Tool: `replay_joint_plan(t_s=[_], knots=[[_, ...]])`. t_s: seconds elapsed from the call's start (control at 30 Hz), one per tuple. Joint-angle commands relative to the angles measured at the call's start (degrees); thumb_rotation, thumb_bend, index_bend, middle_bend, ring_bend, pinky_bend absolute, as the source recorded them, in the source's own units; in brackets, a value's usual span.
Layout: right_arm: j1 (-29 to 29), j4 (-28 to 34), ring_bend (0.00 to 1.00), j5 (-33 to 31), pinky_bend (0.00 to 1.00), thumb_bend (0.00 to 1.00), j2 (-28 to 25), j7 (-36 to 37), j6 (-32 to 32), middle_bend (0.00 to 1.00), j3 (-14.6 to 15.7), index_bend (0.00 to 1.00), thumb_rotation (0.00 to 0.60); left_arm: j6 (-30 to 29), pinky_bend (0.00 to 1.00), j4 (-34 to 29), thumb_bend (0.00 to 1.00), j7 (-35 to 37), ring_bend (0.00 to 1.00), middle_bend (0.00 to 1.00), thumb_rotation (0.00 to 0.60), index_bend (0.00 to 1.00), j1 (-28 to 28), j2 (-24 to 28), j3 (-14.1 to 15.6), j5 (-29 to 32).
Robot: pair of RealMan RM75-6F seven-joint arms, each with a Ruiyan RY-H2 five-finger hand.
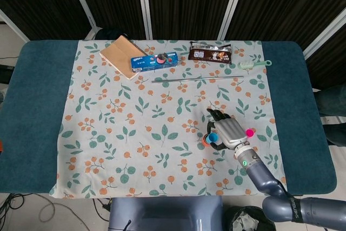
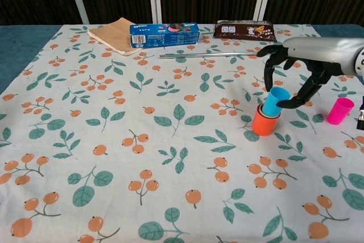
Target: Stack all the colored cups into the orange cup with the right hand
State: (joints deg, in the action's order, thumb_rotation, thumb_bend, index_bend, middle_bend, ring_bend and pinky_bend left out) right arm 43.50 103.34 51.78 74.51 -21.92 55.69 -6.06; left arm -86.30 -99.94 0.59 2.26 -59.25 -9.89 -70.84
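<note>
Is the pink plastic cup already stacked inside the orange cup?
No, the pink plastic cup stands alone on the floral tablecloth, apart from the orange cup, on its right in the chest view.

In the head view the blue cup in the silver five-finger right hand [image 1: 229, 132] covers most of the small orange plastic cup [image 1: 205, 142] (only a sliver shows); the chest view's right edge cuts off its forearm.

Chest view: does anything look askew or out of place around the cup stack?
The blue cup sits tilted in the orange cup, leaning right and not fully seated, with the right hand holding it. The pink cup stands upright, apart.
</note>
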Motion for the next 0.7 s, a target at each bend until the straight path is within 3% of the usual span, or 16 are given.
replay_joint_plan(t_s=[0.03, 0.1, 0.17, 0.33, 0.47, 0.7], knots=[[0.0, -0.3, 0.06, 0.3, 0.29, 0.36, 0.1, 0.2, -0.5, 0.00, 0.2, 0.29, 0.600, 0.0, 0.13, 0.0, 0.39, 0.1, 0.01, 0.03, 0.600, 0.15, 0.0, 0.0, 0.0, 0.0], [0.1, -0.3, 0.05, 0.3, 0.23, 0.36, 0.0, 0.0, -0.8, 0.00, 0.4, 0.09, 0.600, 0.0, 0.13, 0.0, 0.39, 0.1, 0.01, 0.03, 0.600, 0.15, 0.0, 0.0, 0.0, 0.0], [0.2, -0.2, 0.03, 0.0, 0.17, 0.36, -0.3, -0.2, -1.2, 0.00, 0.5, 0.03, 0.600, 0.1, 0.13, 0.0, 0.39, 0.1, 0.01, 0.03, 0.600, 0.15, 0.0, 0.0, 0.0, 0.0], [0.1, -0.2, 0.02, -0.9, 0.17, 0.36, -0.9, -0.1, -0.3, 0.00, -0.3, 0.05, 0.600, 0.1, 0.13, 0.0, 0.39, 0.2, 0.01, 0.03, 0.600, 0.15, 0.0, 0.1, 0.0, -0.1], [-0.6, -0.2, 0.02, -1.5, 0.17, 0.36, -2.5, 0.1, 1.1, 0.00, -0.9, 0.15, 0.600, 0.1, 0.13, 0.0, 0.39, 0.2, 0.01, 0.03, 0.600, 0.15, 0.0, 0.1, 0.0, 0.0], [-3.3, -1.3, 0.02, -3.1, 0.17, 0.36, -7.0, 1.2, 2.0, 0.00, 0.3, 0.22, 0.600, 0.1, 0.13, -0.1, 0.39, 0.1, 0.01, 0.03, 0.600, 0.15, 0.0, 0.1, 0.0, 0.0]])
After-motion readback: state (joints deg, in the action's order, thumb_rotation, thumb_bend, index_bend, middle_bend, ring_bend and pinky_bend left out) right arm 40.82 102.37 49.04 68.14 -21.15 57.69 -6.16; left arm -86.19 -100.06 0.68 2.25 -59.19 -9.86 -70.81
